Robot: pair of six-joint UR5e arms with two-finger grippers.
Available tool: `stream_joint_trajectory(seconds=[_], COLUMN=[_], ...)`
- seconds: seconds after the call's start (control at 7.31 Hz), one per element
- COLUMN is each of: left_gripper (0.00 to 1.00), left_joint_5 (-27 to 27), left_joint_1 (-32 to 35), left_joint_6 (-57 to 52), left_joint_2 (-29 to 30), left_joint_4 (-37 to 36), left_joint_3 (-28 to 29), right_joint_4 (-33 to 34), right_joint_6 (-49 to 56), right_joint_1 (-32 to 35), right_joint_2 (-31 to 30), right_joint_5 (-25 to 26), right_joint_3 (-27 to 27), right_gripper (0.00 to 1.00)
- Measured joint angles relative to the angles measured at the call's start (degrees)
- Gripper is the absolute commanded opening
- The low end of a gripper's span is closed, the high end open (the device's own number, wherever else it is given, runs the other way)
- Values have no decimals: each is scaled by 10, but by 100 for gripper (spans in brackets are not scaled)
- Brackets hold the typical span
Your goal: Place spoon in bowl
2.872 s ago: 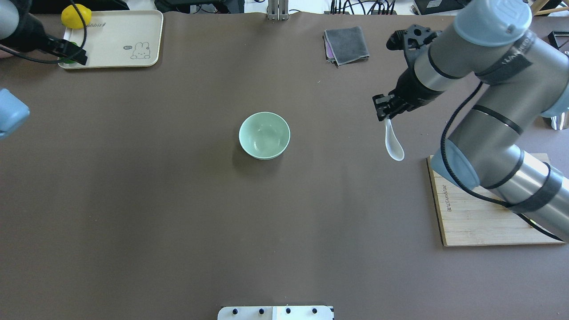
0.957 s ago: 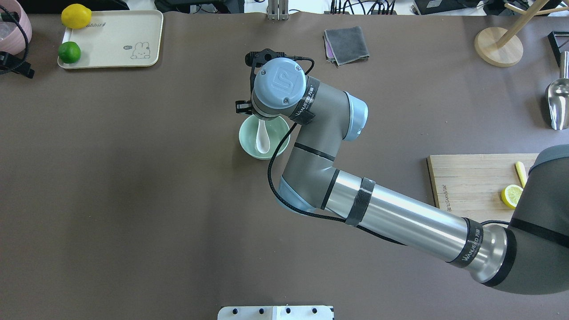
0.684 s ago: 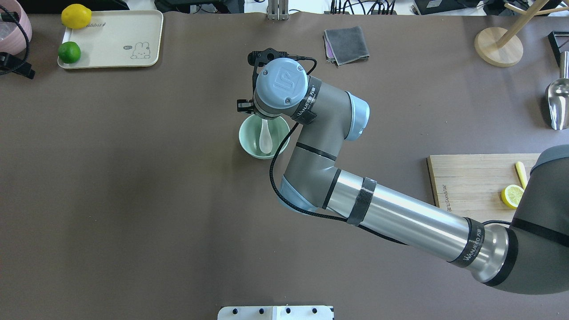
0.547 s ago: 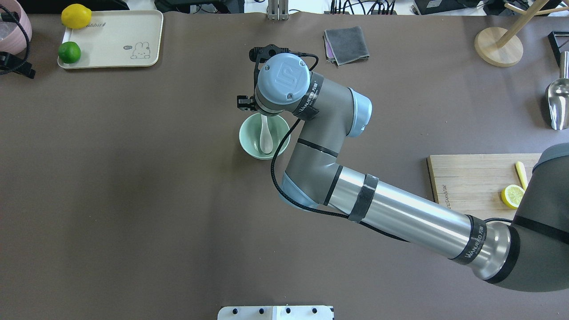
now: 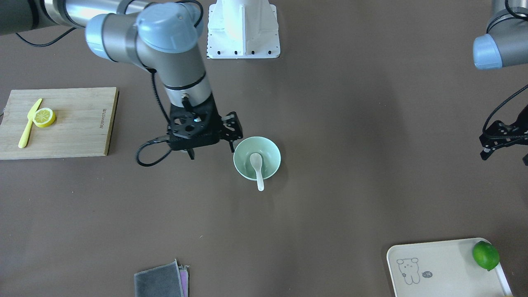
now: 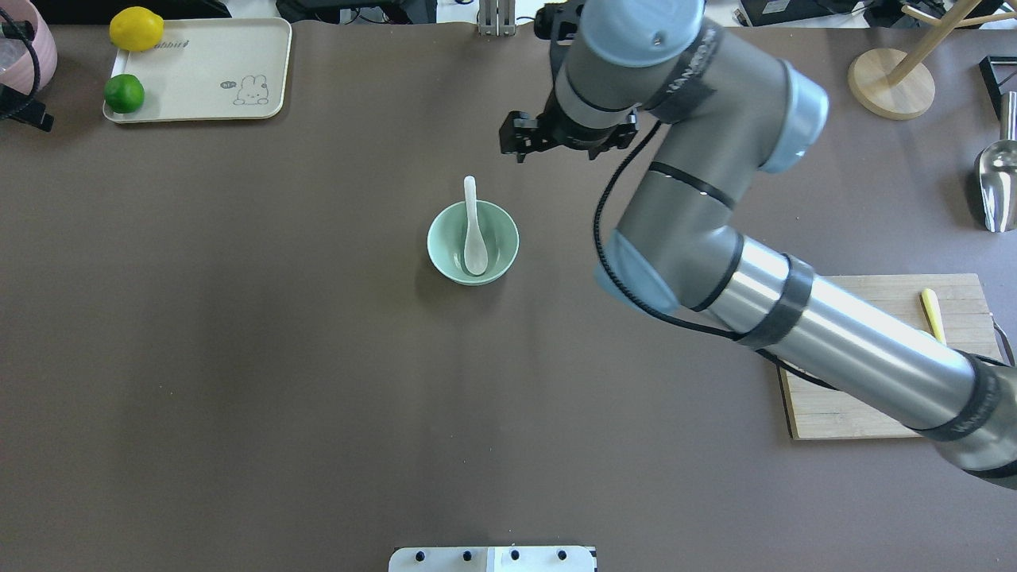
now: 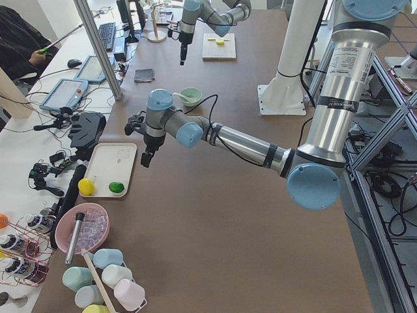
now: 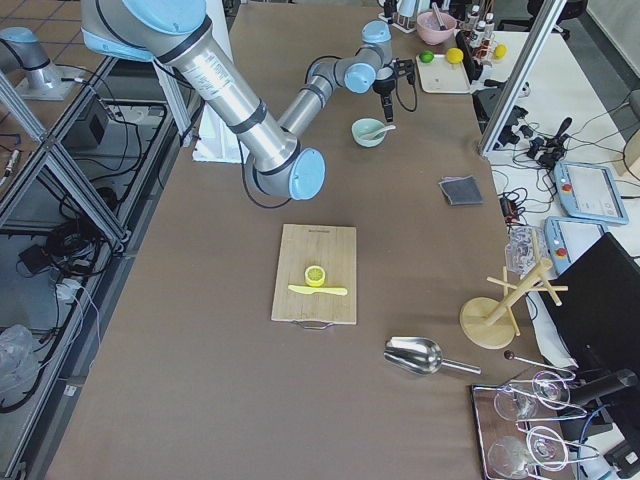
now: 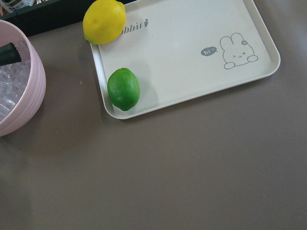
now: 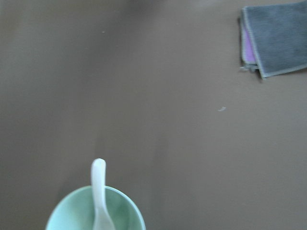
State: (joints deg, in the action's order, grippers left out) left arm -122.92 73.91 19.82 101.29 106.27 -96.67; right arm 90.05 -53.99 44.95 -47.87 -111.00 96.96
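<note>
On the brown surface [image 6: 238,357], the right arm [image 6: 794,334] is reaching in from the right. Its end effector [image 5: 211,149] is hanging empty, fingers apart, near the far right side of the bowl [image 6: 445,238] in the middle. The spoon [image 6: 474,238] is lying inside, with the handle leaning over the far rim. You are risking this: a low-passing arm or cable could be catching that handle and flipping the spoon out. For the left end effector [image 5: 503,142], I cannot tell.
</note>
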Motion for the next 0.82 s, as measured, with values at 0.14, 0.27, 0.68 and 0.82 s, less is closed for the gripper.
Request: stream_joint_trajectory(seconds=[0.14,0.27,0.68,0.82], left_gripper=[98,98,98,98], left_joint_5=[-18,-41,-76,-77], left_joint_1=[34,80,172,180], left_joint_6=[-47,-108,-185,-188], left_joint_2=[-17,-41,-123,-138], left_joint_4=[-5,-13,-19,-18], left_joint_3=[-2,-3,-14,-17], right_joint_4=[18,19,-3,-3], right_joint_6=[60,105,275,359], right_joint_1=[54,115,270,305], right_joint_2=[-69,-136,-311,-353], right_joint_5=[-52,-111,-203,-208], right_joint_3=[55,89,110,95], right_gripper=[100,100,100,100])
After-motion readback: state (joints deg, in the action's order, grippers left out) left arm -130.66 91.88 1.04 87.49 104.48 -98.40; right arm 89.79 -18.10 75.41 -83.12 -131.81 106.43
